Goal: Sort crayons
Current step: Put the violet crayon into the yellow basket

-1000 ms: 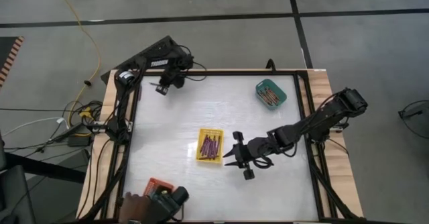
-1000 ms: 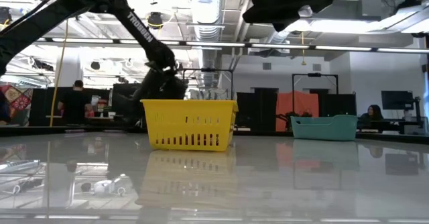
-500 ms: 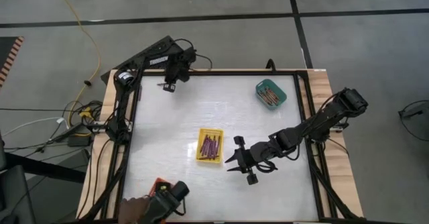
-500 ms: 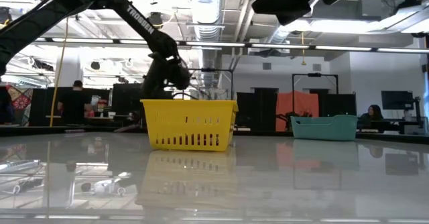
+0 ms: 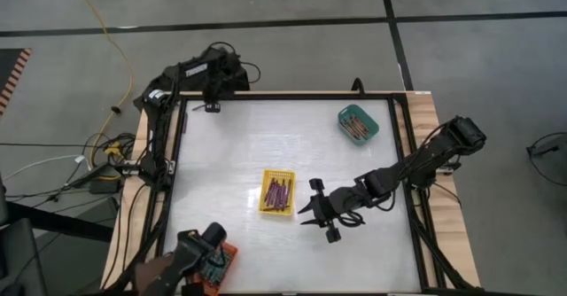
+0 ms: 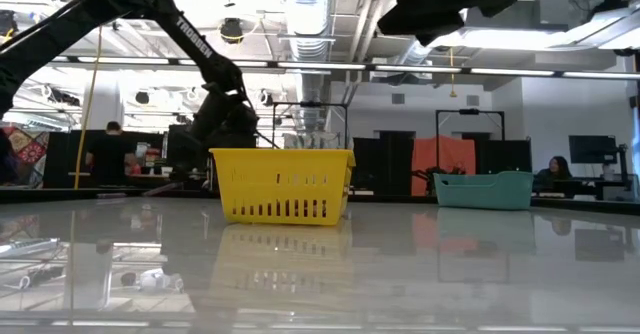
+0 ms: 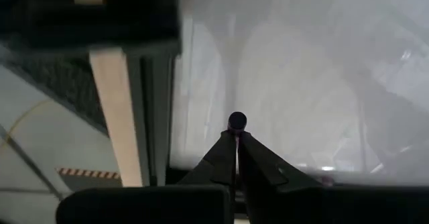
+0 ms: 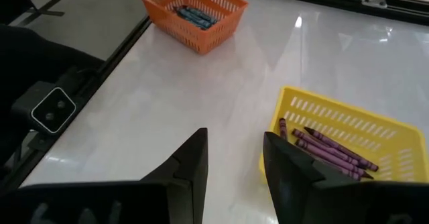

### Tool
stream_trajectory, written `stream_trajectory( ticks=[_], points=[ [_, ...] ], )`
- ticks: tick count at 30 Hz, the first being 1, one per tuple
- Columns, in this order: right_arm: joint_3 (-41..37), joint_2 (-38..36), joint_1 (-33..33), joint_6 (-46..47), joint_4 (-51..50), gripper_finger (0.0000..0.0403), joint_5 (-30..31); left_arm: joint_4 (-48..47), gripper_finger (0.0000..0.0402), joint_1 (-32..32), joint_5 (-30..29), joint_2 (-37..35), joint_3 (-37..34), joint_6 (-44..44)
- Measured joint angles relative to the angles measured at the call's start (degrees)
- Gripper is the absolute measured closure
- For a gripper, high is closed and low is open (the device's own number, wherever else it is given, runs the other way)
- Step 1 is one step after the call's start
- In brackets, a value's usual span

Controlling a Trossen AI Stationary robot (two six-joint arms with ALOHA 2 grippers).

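Purple crayons (image 8: 332,148) lie in the yellow tray (image 5: 276,192) at mid table. Reddish crayons (image 5: 357,126) lie in the teal tray (image 5: 358,123) at the far right. Bluish crayons (image 8: 189,15) lie in the orange tray (image 8: 192,13) at the near left corner. My right gripper (image 5: 304,214) hovers open just right of the yellow tray, pointing toward the table's left, with nothing between its fingers. My left gripper (image 5: 211,107) is shut above the table's far left corner, pointing steeply down. My left gripper's shut fingertips meet at a small dark round thing (image 7: 236,121). What it is, and whether the fingers pinch it, I cannot tell.
A person's hand (image 5: 164,269) with a dark object (image 5: 199,247) reaches over the orange tray (image 5: 221,259) at the near left edge. A dark frame rail (image 5: 173,172) borders the white tabletop. Bare table lies between the trays.
My left gripper has risen and gone toward the table's far left corner, rolling about its own axis as it went, and has stayed shut. The person's hand and dark object have shifted over the orange tray, which has slid a little toward the near edge.
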Motion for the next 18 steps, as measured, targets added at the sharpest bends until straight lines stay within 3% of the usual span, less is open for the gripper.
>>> stream_trajectory(
  ticks=[6, 12, 16, 18],
  points=[
    [-0.01, 0.0, -0.66, -0.26, -0.34, 0.0265, -0.06, -0.84, 0.0401, 1.57, -2.13, -0.02, 0.0, -1.94],
    [-0.01, 0.0, -0.59, -1.46, -0.4, 0.0265, -0.26, -5.07, 0.0401, 2.45, 0.74, -0.02, 0.0, -7.92],
    [-0.01, 0.0, -0.62, -1.85, -0.4, 0.0265, -0.52, -7.24, 0.0401, 2.4, 9.55, -0.04, 0.02, -11.41],
    [0.01, 0.0, -0.59, -2.25, -0.42, 0.0265, -0.71, -7.54, 0.0401, 1.65, 8.91, -0.04, 0.02, -12.66]
  ],
)
